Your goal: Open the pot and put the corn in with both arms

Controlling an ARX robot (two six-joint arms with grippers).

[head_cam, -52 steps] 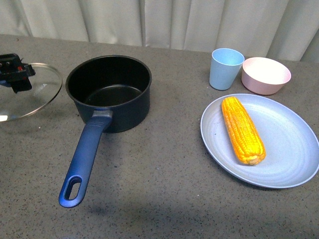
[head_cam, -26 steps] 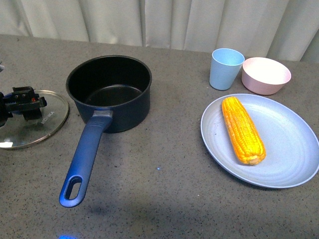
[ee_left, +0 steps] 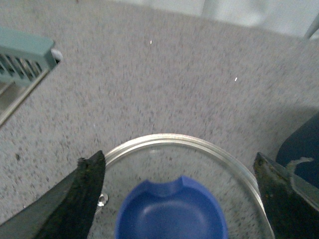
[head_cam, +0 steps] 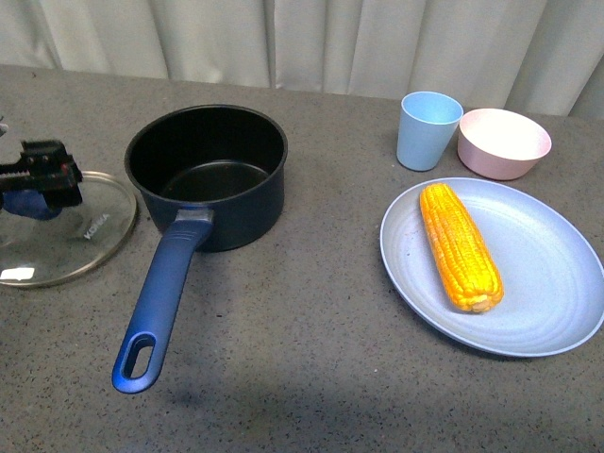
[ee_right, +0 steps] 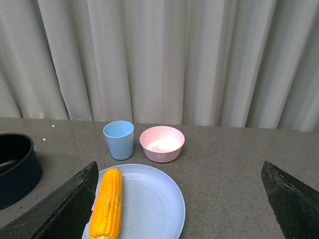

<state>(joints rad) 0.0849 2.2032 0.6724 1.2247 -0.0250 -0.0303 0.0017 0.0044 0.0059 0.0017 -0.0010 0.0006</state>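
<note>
Since half a second ago the glass lid (head_cam: 71, 236) has settled flat left of the pot (head_cam: 208, 175) and the left gripper (head_cam: 42, 170) has opened its jaws wider.
That left gripper is held level at the lid's blue knob (ee_left: 172, 214), its jaws spread wide on either side of the knob and clear of it, gripping nothing. Right of the pot, the corn (head_cam: 460, 247) lies on a blue plate (head_cam: 547, 283), well apart from the open, empty pot. Seen from its wrist camera, the right gripper (ee_right: 179, 167) hangs back from the plate, jaws wide apart and empty.
</note>
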